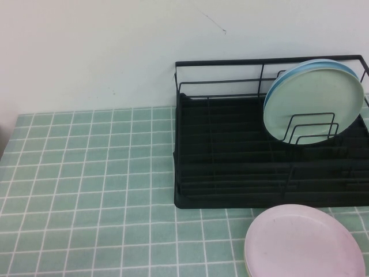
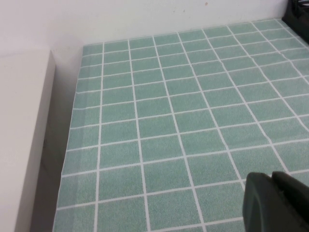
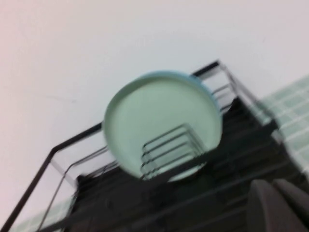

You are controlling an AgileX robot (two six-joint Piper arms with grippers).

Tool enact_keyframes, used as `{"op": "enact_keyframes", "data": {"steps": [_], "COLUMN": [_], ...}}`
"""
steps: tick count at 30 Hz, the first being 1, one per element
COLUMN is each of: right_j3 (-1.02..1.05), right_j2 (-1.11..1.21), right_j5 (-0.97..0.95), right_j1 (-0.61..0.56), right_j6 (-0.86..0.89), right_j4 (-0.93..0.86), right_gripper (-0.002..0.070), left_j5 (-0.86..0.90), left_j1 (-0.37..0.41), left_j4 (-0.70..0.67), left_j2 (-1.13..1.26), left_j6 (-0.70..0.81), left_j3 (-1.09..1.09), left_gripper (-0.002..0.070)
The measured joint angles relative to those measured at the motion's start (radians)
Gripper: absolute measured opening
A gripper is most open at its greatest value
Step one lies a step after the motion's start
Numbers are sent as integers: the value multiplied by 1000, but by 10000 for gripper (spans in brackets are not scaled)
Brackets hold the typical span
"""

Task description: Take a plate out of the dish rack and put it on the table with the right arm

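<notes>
The mint-green plate [image 1: 314, 98] stands upright in the wire dividers at the right end of the black dish rack [image 1: 230, 173], with a light blue plate [image 1: 300, 68] leaning right behind it. Neither gripper shows in the high view. In the right wrist view my right gripper [image 3: 276, 187] is shut and empty, some way in front of the rack [image 3: 145, 203] and apart from the plate [image 3: 159, 116]. In the left wrist view my left gripper [image 2: 271, 180] is shut and empty, above the tiled table [image 2: 169, 106].
A pale pink plate [image 1: 302, 242] lies on the table [image 1: 86, 184] in front of the rack at the near right. A white wall runs behind the rack. A white ledge [image 2: 24, 135] borders the table's left edge.
</notes>
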Motion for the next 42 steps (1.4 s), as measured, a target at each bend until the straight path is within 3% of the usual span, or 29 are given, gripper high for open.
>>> {"op": "enact_keyframes", "data": {"steps": [13,23,42], "right_j3": [-49,-334,-1076], "right_j2": [61,540,1375], "right_j5": [210,301,481], "right_j1": [0,0,0], "right_j6": [-74,-370,-828], "right_j4": [93,93,93], "right_gripper": [-1,-1,1], "left_j5": [0,0,0], "left_j1": [0,0,0], "left_j4": [0,0,0], "left_j2": [0,0,0], "left_j6": [0,0,0], "left_j3": [0,0,0], "left_gripper": [-3,-3,-3]}}
